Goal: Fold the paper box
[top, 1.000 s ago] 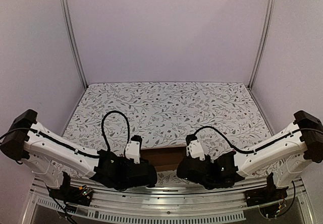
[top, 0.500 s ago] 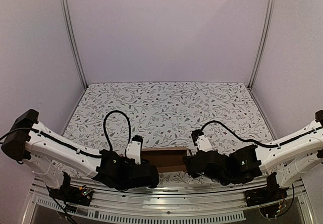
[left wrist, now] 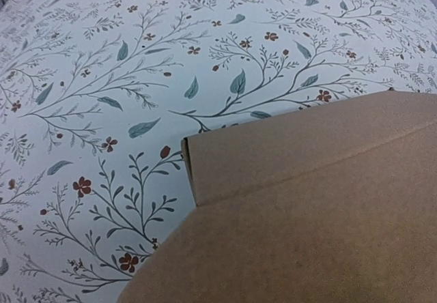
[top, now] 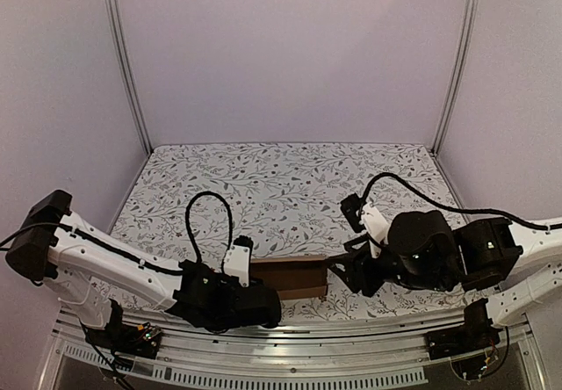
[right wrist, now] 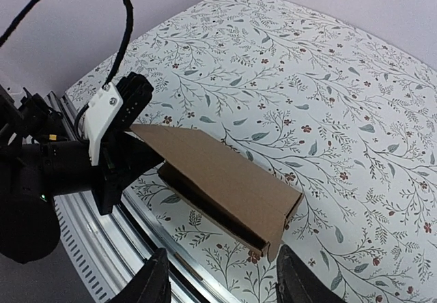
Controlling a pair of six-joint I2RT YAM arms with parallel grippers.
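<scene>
Lying just ahead of right end effector (right wrist: 217,279): paper box (right wrist: 222,180).

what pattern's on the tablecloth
Tablecloth: leafy vines with small red flowers, clearest in left wrist view.

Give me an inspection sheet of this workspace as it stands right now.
Surface: table under a floral-print cloth, flat.
Job's things: paper box, plain brown, partly folded, near the front edge, its right end open.
Clutter: nothing seen.
Grippers: left gripper appears closed on the box's left end; right gripper open and empty, just short of the box's right end.
Cables: left cable loops above the left arm; right cable arcs above the right arm; neither touches the box.
Surroundings: plain pale walls, metal posts at the back corners, aluminium rail along the near edge.
</scene>
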